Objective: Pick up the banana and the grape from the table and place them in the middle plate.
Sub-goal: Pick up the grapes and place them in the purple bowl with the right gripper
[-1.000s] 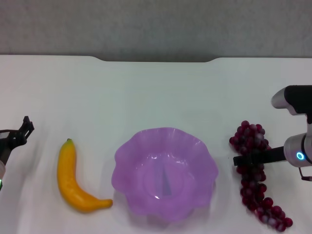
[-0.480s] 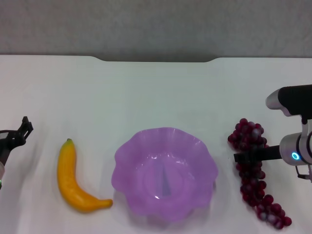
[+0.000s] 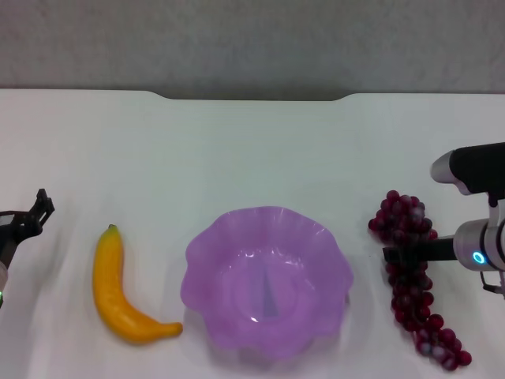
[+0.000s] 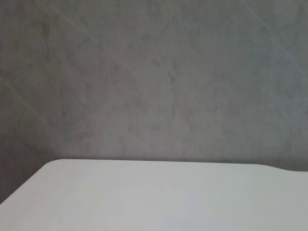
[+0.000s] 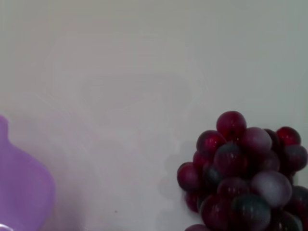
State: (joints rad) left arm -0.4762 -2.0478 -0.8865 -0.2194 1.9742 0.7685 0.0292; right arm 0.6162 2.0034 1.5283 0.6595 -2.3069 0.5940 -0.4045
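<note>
The banana [image 3: 118, 290] lies on the white table [image 3: 252, 150], left of the lilac middle plate [image 3: 267, 280], which holds nothing. The grape [image 3: 410, 268] is a dark red bunch lying right of the plate. My right gripper [image 3: 396, 254] reaches in from the right and is shut across the middle of the bunch. The bunch's tail trails toward the near right. The right wrist view shows the top of the grape [image 5: 245, 173] and a bit of the plate rim [image 5: 24, 192]. My left gripper [image 3: 35, 215] is parked at the far left, away from the banana.
The table's far edge has a shallow notch [image 3: 252, 96] with a grey wall behind it. The left wrist view shows only the table corner [image 4: 144, 197] and the wall.
The right arm has shifted slightly, and the grape bunch has barely moved. The left arm, banana and plate have not moved.
</note>
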